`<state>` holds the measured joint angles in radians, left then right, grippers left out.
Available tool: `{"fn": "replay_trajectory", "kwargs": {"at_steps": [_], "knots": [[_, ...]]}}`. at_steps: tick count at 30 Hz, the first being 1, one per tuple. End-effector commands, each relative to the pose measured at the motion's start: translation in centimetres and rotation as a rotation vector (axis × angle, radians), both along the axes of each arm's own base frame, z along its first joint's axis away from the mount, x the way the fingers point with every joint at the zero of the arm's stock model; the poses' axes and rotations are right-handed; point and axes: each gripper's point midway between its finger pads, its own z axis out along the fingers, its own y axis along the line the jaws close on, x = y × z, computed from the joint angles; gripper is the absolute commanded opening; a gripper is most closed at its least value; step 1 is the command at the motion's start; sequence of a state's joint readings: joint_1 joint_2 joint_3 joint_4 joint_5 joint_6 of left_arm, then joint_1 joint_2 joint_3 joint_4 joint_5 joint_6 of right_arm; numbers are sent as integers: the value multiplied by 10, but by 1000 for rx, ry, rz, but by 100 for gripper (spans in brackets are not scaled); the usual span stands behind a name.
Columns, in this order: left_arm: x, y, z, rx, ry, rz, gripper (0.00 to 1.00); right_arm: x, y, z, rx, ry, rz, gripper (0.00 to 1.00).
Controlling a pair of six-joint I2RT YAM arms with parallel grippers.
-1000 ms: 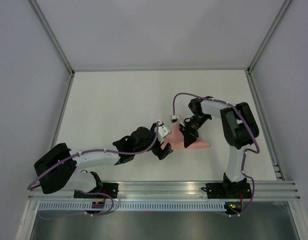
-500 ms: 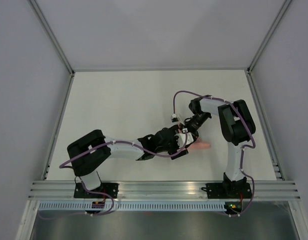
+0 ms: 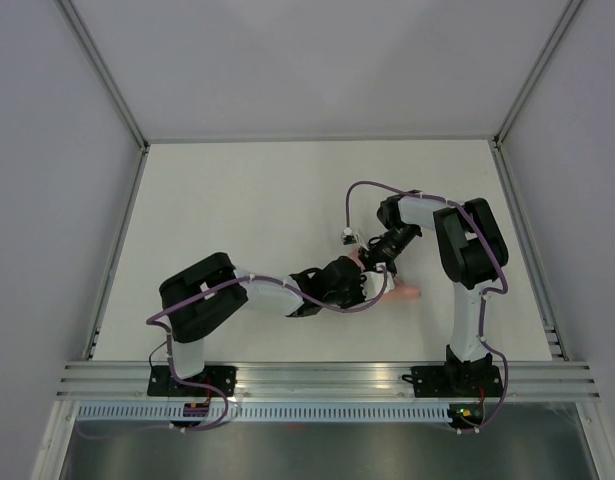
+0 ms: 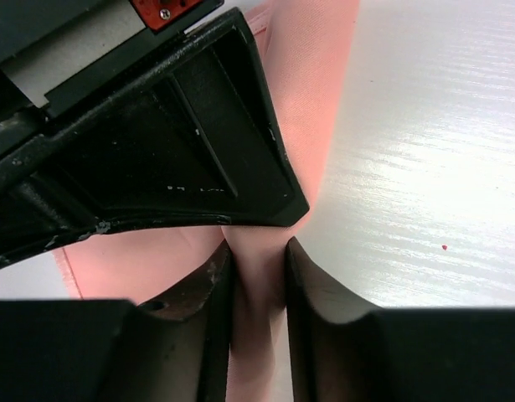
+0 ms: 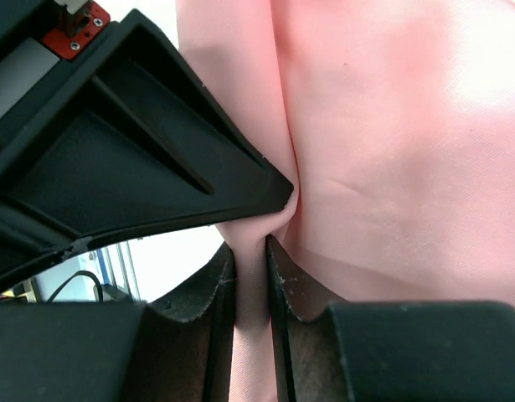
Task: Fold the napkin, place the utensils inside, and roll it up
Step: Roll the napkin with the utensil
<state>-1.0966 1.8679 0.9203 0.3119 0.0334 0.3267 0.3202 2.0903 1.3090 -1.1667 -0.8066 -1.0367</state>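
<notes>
Left gripper [image 4: 257, 251]: narrowed onto a raised ridge [image 4: 257, 289] of the napkin [image 4: 311, 92]. Cloth fills the gap between its fingers [image 4: 208, 322], so I read it as holding. Right gripper [image 5: 250, 243]: same condition, closed narrow on a pinch of the same cloth, with pink fabric packed between its fingertips in its own wrist view.

Table [image 3: 237, 200]: white, smooth and slightly glossy beneath and to the right of the left hand. Judged low friction; the cloth should slide on it rather than catch.

Napkin: salmon-pink, lying on the table beyond both hands except where pinched. In the overhead view it is mostly hidden beneath the two grippers, with one end showing just to their right. Sheet, triangle or roll: cannot tell from here. Judged very light, thin and limp, with no stiffness of its own; soft creases run out from the right hand's pinch. Not fragile, but likely to sag, unfold or drag if lifted from one point.

Ridge: an upright fold running into the left fingers, with the right gripper's tip touching it just ahead of them. The two grips sit nearly together.

Hold advice: take an edge or a folded thickness, not a single layer mid-sheet. Use a firm narrow pinch, hands spread along the edge to tension the cloth.
</notes>
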Motion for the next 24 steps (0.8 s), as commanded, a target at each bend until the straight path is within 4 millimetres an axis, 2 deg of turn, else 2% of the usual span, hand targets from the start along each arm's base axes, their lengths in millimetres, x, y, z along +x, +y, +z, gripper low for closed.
{"fn": "replay_trajectory", "kwargs": {"at_steps": [1, 2, 5, 6, 7, 9, 13, 16, 23, 24], "knots": [[-8, -3, -13, 31, 52, -44, 28, 18, -8, -31, -35, -111, 65, 25], [-11, -2, -16, 42, 67, -50, 28, 18, -8, -30, -35, -112, 65, 24], [-16, 0, -23, 57, 119, -66, 16, 18, -8, -29, -34, -112, 63, 25], [-17, 1, -26, 62, 138, -68, 6, 18, -8, -28, -35, -113, 62, 25], [-18, 1, -26, 56, 166, -81, 3, 18, -7, -28, -35, -112, 62, 25], [-23, 3, -30, 56, 238, -103, 2, 18, -7, -26, -33, -113, 55, 30], [-30, 9, -36, 60, 369, -126, 2, 21, -6, -20, -31, -129, 32, 48], [-36, 14, -40, 62, 465, -148, 2, 27, -4, -10, -24, -159, -2, 55], [-44, 23, -52, 100, 632, -152, 2, 54, -6, 16, -31, -282, -139, 66], [-43, 24, -53, 102, 644, -142, 2, 65, -5, 18, -27, -329, -160, 66]]}}
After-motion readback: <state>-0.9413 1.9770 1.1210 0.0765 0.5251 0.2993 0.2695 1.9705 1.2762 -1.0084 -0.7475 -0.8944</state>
